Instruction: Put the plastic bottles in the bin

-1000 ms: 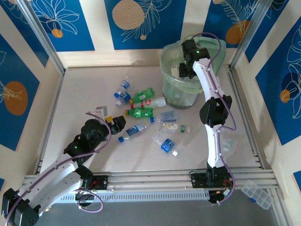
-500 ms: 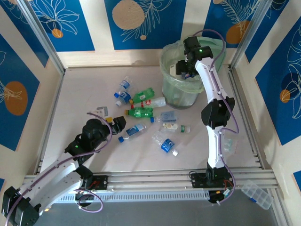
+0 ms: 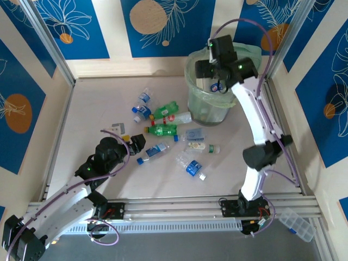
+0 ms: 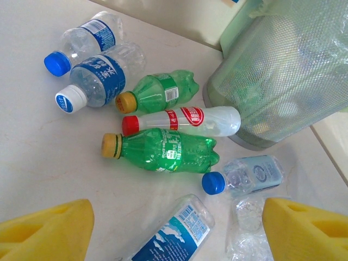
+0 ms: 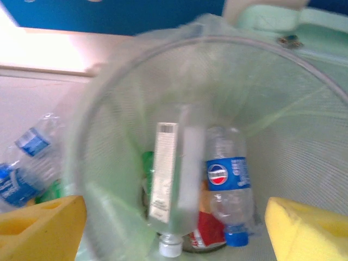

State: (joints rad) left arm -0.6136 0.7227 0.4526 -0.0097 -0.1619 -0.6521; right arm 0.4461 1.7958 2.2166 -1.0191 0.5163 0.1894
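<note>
Bottles [image 4: 163, 150] lie on the table [image 4: 32, 157] just beside the bin [image 3: 199, 103]; left gripper [image 4: 174, 231] waits near it, fingers apart, probably to pick one. Right gripper [image 5: 174, 231] hangs over the bin, fingers apart and empty, and a clear bottle [image 5: 173, 185] is inside, cap down

some readable lettering on the bottle labels [image 4: 173, 153] (left wrist view)

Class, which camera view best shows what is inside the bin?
Right wrist: it looks down into the bin, where a blue-labelled bottle and a clear bottle are seen. Top external shows the bin small, its mouth partly hidden by the right gripper. Left wrist shows its hazy outer wall.
</note>
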